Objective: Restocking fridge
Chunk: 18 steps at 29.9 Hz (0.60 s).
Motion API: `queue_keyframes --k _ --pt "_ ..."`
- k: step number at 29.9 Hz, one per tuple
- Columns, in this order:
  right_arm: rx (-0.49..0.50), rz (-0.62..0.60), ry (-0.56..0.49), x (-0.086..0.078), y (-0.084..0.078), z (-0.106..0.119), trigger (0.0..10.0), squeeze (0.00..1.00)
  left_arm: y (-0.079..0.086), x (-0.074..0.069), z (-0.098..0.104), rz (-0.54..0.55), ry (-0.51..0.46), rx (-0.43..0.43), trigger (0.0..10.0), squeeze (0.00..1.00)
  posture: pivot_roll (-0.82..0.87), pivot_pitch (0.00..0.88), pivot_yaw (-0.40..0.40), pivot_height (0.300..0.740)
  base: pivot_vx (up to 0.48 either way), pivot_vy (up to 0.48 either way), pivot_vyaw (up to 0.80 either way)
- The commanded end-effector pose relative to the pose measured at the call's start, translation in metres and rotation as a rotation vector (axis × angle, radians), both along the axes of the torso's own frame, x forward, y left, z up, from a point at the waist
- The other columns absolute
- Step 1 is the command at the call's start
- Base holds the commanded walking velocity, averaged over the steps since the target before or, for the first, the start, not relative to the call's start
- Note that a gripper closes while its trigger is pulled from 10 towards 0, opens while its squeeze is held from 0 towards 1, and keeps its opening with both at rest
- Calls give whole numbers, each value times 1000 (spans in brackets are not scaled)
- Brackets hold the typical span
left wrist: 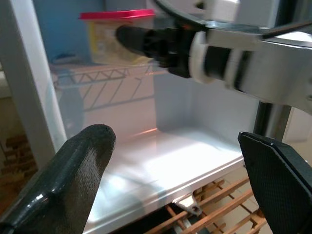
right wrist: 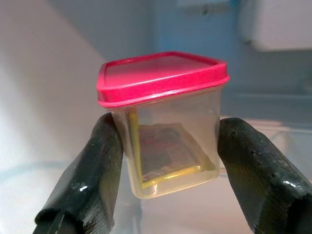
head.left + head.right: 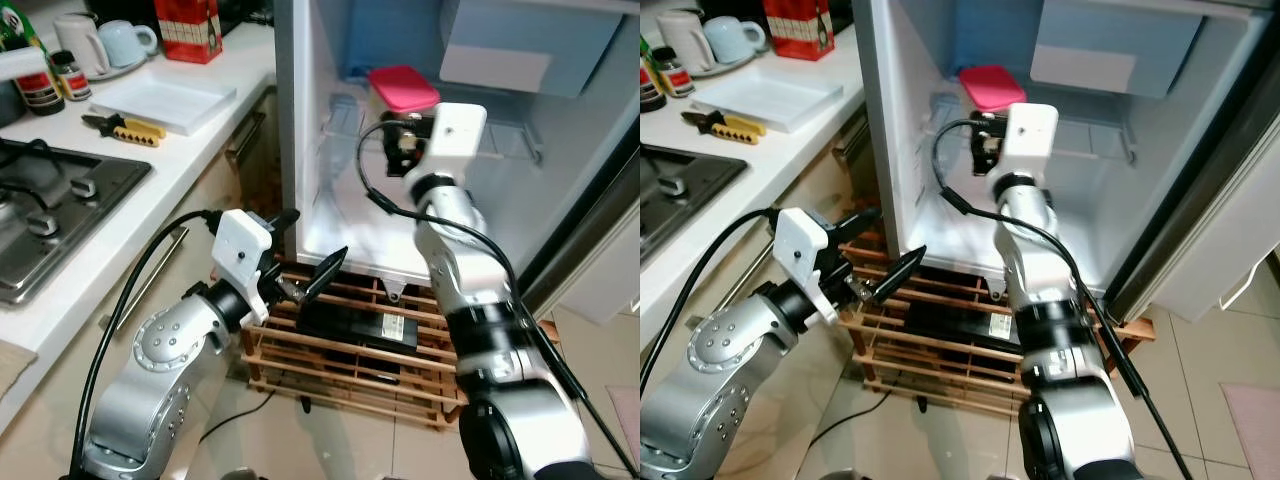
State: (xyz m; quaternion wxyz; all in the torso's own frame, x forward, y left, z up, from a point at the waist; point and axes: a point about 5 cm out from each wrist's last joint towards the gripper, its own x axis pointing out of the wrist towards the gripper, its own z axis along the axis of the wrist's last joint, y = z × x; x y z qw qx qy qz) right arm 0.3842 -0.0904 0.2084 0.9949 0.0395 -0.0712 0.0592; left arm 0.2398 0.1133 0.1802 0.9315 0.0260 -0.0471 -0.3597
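A clear tub with a pink lid (image 2: 165, 126) sits between the two black fingers (image 2: 92, 180) of my right gripper (image 2: 168, 163), which is shut on its sides. My right arm reaches into the open fridge (image 3: 310, 150) and holds the tub (image 3: 403, 88) at the level of the wire shelf (image 1: 112, 75), near the left wall. Whether the tub rests on the shelf I cannot tell. My left gripper (image 3: 310, 245) stands open and holds nothing, low in front of the fridge's bottom edge and above the wooden crate (image 3: 340, 375).
The crate holds a black flat item (image 3: 360, 325) on the floor under the fridge. At left runs a counter with a gas hob (image 3: 50, 200), yellow-handled pliers (image 3: 125, 127), a white board (image 3: 165, 100), cups (image 3: 125, 42) and a red box (image 3: 188, 28). The fridge's floor (image 1: 161, 161) is bare.
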Motion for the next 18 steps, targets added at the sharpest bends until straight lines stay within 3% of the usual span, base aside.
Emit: queue_keyframes --k 1,9,18 --pt "8 -8 -21 5 -1 6 10000 0 -1 -4 4 -18 -8 -1 10000 0 88 17 -45 740 0 0 0" --pt "-25 -65 3 23 4 14 10000 0 -8 -10 6 -53 0 13 10000 0 119 60 -56 740 0 0 0" --pt "-15 -143 8 29 2 19 10000 0 -15 -17 11 -130 18 5 10000 0 127 82 -51 740 0 0 0"
